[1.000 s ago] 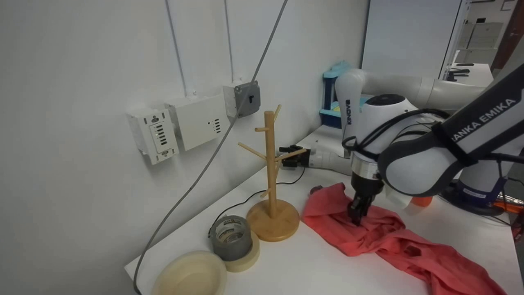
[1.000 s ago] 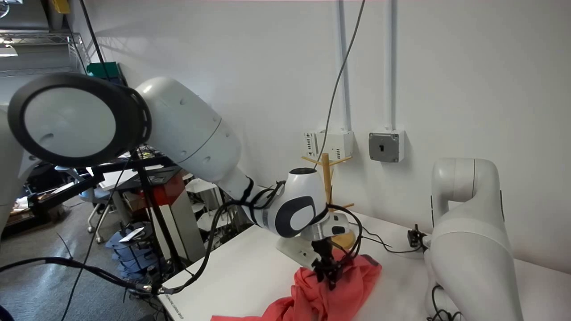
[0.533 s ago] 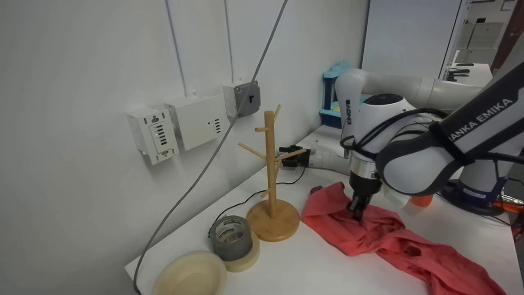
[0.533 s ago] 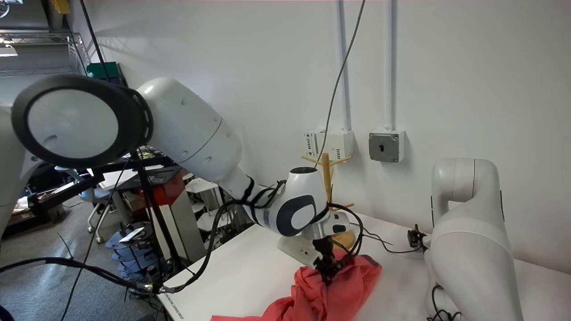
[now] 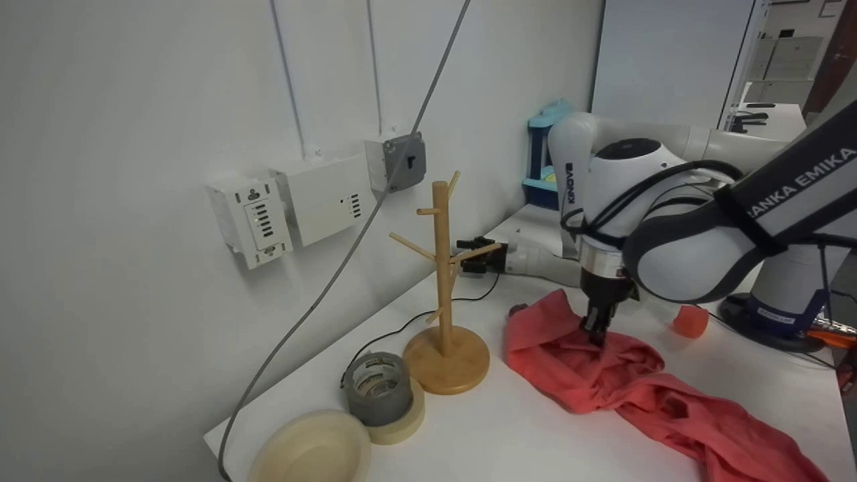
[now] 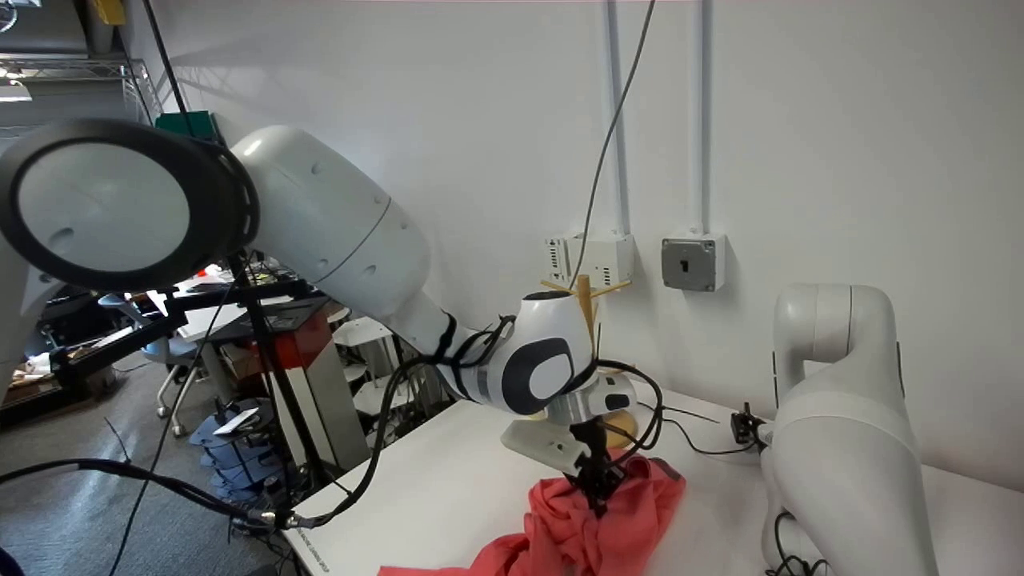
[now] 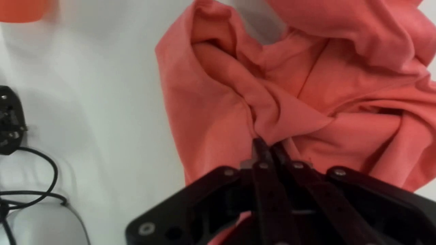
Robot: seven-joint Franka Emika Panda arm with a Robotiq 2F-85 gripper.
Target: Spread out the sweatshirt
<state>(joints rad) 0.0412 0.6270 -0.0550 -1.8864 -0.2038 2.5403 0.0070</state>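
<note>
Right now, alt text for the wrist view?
Closed black gripper at bottom pinches a fold of crumpled coral-red sweatshirt across the centre and right. White tabletop shows at left; an orange object is cut off at top left, a black cable loops at lower left.

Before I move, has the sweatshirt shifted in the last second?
Yes. In an exterior view, the side of the sweatshirt facing the mug tree has shifted right, away from the tree; its lower-right part looks unmoved.
</note>
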